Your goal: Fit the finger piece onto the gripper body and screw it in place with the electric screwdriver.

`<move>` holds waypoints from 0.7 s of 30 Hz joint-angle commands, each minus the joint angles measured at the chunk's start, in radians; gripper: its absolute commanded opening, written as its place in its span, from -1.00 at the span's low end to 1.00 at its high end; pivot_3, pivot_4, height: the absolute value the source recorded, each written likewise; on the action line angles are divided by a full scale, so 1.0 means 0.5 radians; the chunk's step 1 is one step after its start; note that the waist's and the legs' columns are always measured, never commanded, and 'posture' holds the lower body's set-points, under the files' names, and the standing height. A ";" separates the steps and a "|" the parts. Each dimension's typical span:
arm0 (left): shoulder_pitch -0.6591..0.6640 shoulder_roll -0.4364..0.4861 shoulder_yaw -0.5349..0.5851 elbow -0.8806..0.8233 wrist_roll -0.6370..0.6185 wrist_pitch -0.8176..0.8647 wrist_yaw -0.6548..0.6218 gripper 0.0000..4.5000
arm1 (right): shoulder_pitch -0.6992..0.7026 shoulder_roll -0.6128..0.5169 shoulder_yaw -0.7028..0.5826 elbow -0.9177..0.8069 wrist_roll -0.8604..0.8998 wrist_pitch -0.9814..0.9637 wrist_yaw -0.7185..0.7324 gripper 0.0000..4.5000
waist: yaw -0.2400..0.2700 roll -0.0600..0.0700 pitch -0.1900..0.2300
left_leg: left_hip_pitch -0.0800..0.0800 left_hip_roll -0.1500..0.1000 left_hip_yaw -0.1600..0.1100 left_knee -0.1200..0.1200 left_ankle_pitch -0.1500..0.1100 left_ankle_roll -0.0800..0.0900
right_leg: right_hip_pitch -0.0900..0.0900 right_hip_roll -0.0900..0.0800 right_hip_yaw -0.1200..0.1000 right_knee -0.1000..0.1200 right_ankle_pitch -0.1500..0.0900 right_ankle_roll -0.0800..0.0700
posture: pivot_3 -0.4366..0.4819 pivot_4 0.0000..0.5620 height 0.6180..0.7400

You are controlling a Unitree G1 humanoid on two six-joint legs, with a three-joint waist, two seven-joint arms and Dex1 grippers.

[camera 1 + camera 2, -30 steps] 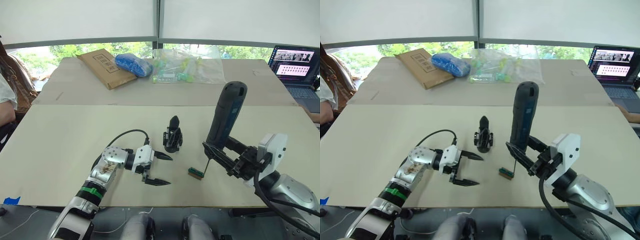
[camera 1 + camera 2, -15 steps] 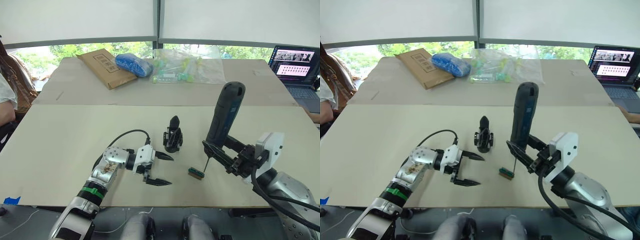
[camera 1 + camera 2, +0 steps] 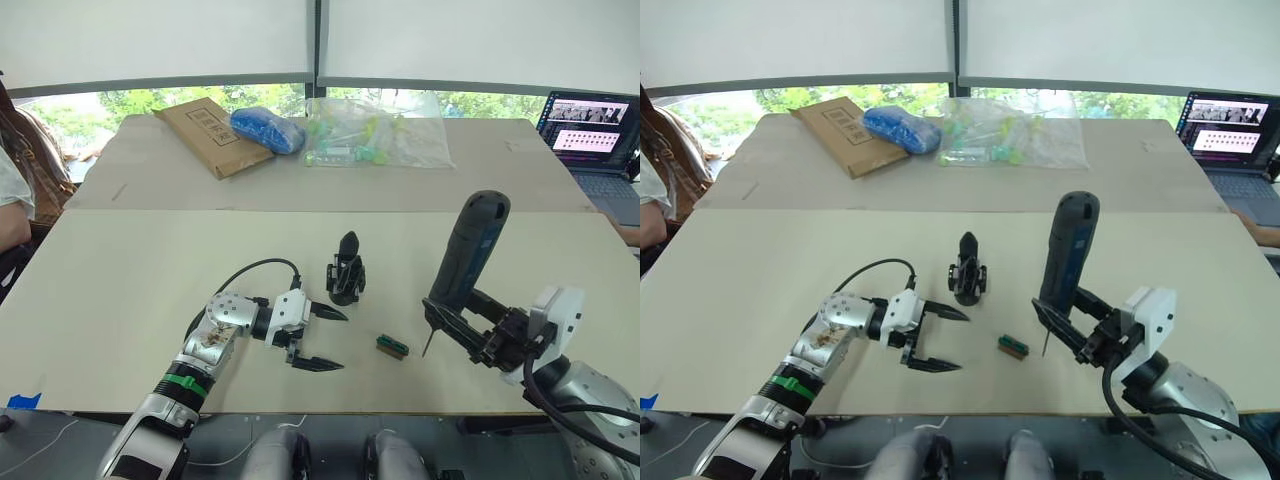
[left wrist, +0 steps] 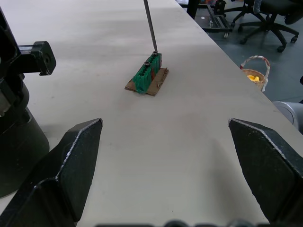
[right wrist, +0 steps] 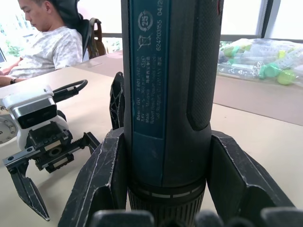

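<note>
Shifted rightward off the green block (image 3: 392,346), the screwdriver (image 3: 466,253), sticker reading "GO", is sitting clamped in the right gripper (image 3: 462,325); left gripper (image 3: 322,338) is gaping empty left of its bit, gripper body (image 3: 345,271) standing between.

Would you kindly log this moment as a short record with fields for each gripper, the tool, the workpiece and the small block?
left gripper: open, empty, low over the table, near the gripper body
right gripper: shut on the electric screwdriver
electric screwdriver: held roughly upright, bit pointing down just right of the green block
gripper body: standing on the table, one pointed finger up
green block: lying on the table between the two grippers
</note>
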 commanded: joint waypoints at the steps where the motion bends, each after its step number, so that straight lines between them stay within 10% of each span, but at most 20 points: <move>1: -0.020 -0.003 0.008 -0.061 -0.012 -0.005 0.002 1.00 | -0.040 0.005 -0.083 -0.182 0.178 -0.016 -0.064 -0.15 | 0.000 0.000 0.000 | 0.000 0.000 0.000 0.000 0.000 0.000 | 0.000 0.000 0.000 0.000 0.000 0.000 | -0.05 -0.47 0.87; 21: -0.030 0.003 0.013 -0.064 -0.002 -0.007 0.004 1.00 | -0.042 0.022 0.015 -0.290 0.156 -0.092 -0.082 -0.15 | 0.001 0.000 0.000 | 0.000 0.000 0.000 0.000 0.000 0.000 | 0.000 0.000 0.000 0.000 0.000 0.000 | -0.05 -0.47 0.87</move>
